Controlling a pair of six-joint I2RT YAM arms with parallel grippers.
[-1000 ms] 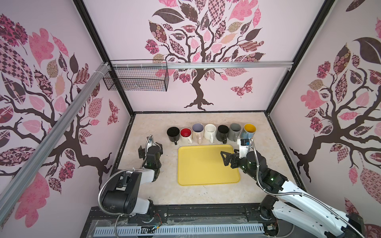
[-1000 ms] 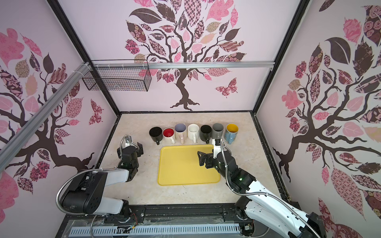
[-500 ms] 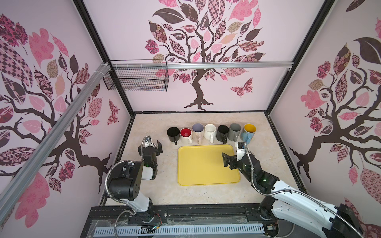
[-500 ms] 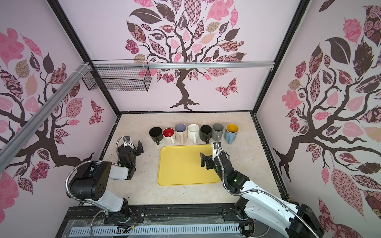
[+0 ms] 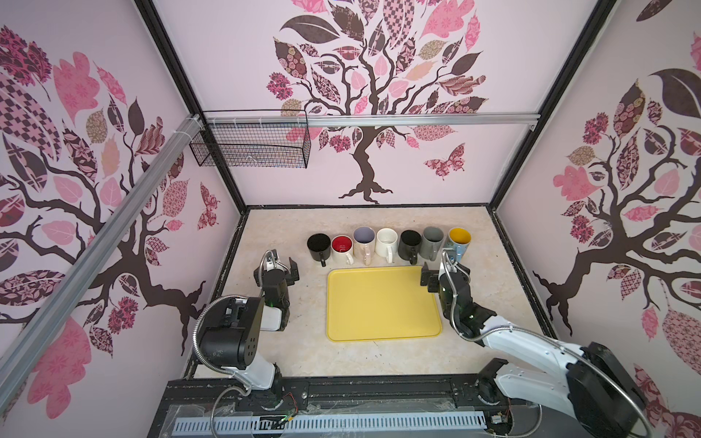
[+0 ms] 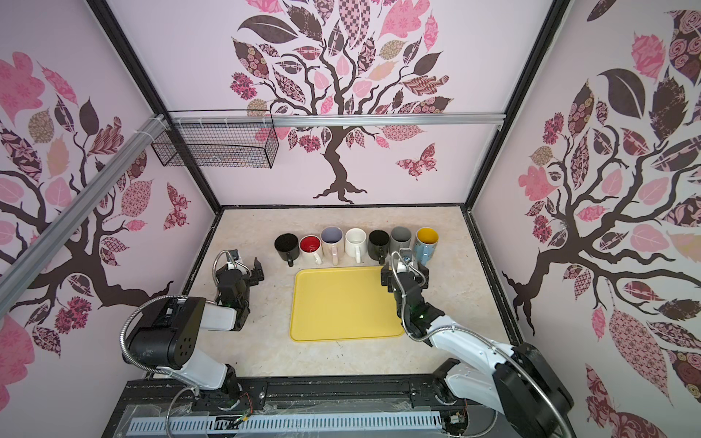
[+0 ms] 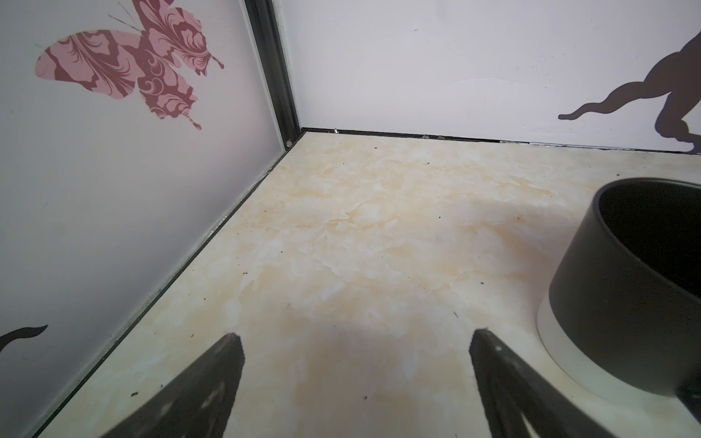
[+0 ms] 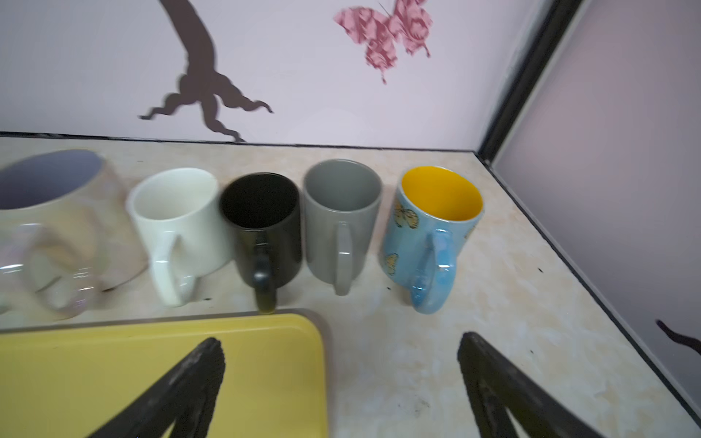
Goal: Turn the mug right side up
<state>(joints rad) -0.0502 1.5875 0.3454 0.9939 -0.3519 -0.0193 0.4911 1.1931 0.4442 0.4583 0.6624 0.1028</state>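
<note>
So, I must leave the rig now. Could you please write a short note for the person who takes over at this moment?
Left gripper: open, empty, low over the table, beside the black end mug.
Right gripper: open, empty, at the far right corner of the yellow tray, facing the blue mug.
Mugs: row of seven mugs behind the tray, all mouth up, handles toward the tray. The tray holds nothing.
Done: no mug shows upside down, so the turning looks finished.
Left: probably only pulling the right arm back.
</note>
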